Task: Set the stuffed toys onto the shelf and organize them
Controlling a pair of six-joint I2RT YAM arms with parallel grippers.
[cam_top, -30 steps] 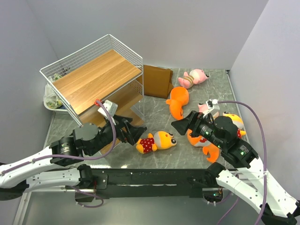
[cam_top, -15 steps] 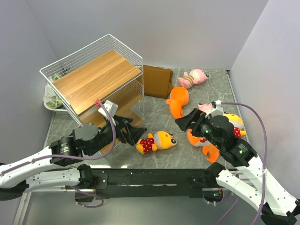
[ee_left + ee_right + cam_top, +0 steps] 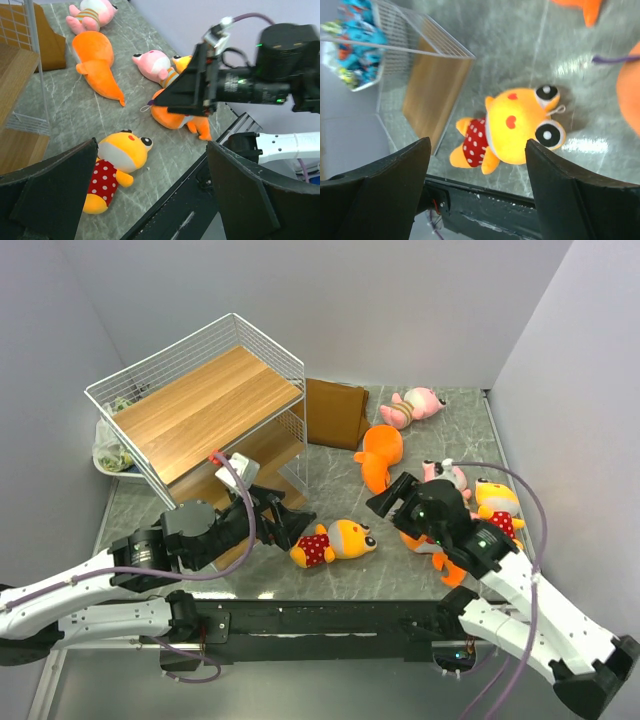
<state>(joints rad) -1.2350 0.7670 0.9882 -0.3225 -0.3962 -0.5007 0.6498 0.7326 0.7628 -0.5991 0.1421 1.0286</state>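
Observation:
A small orange-headed toy in red dotted clothes [image 3: 336, 540] [image 3: 114, 165] [image 3: 519, 127] lies on the table between my two grippers. My left gripper [image 3: 293, 524] [image 3: 150, 192] stands open just left of it, holding nothing. Open and empty too, my right gripper [image 3: 388, 502] [image 3: 477, 192] hangs just right of it and a little above. One orange shark [image 3: 381, 455] [image 3: 96, 61] lies mid-table. A second shark [image 3: 428, 540] [image 3: 176, 116] is partly hidden under my right arm. Two pink toys [image 3: 414, 405] [image 3: 446, 475] and another dotted toy [image 3: 497, 504] lie at the right. The shelf [image 3: 205, 405] [image 3: 434, 87] stands at the left.
A brown folded bag [image 3: 335, 412] leans behind the shelf's right side. A white basket of blue-wrapped items [image 3: 112, 452] [image 3: 355, 30] sits left of the shelf. Grey walls close in on three sides.
My right gripper has turned and moved down, nearer the dotted toy, and its jaws have narrowed slightly. The left gripper has barely moved. No toy has moved.

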